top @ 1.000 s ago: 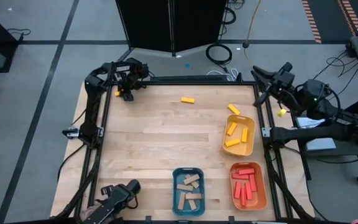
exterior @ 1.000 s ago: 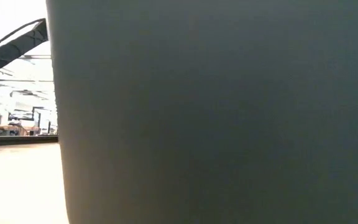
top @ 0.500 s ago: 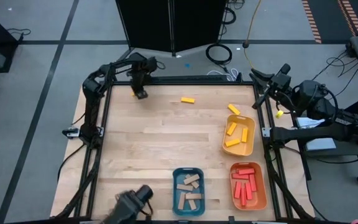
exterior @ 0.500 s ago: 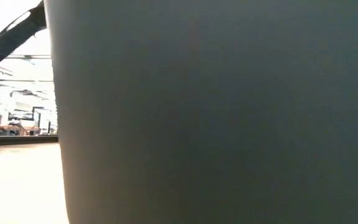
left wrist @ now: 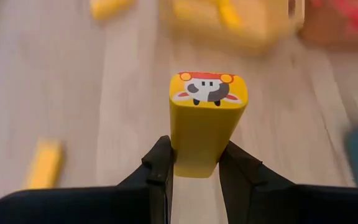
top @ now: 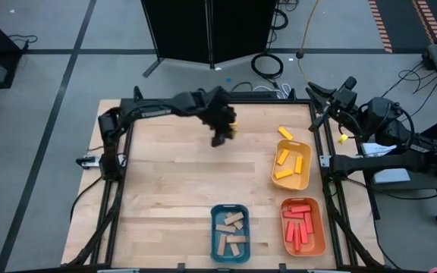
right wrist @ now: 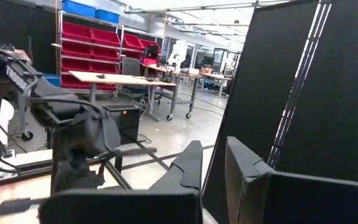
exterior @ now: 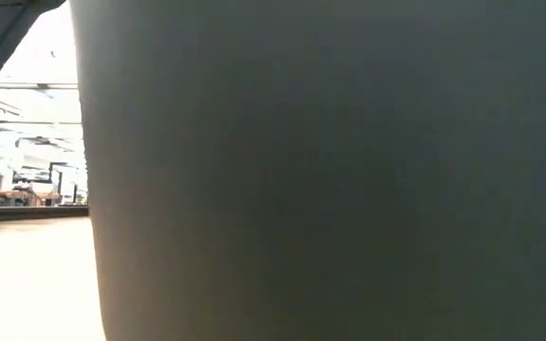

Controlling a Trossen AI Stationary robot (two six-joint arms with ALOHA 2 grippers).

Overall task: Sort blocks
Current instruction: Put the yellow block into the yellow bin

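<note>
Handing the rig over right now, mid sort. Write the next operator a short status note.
Left gripper: shut on a yellow block, carried over the far middle of the table.
Right gripper: open, holding nothing, parked off the table's right edge.
Done: yellow tray holds yellow blocks, orange tray red blocks, blue tray tan blocks.
Left: drop the held block in the yellow tray; then a loose yellow block just beyond that tray. The wrist view shows another yellow piece on the wood.
</note>
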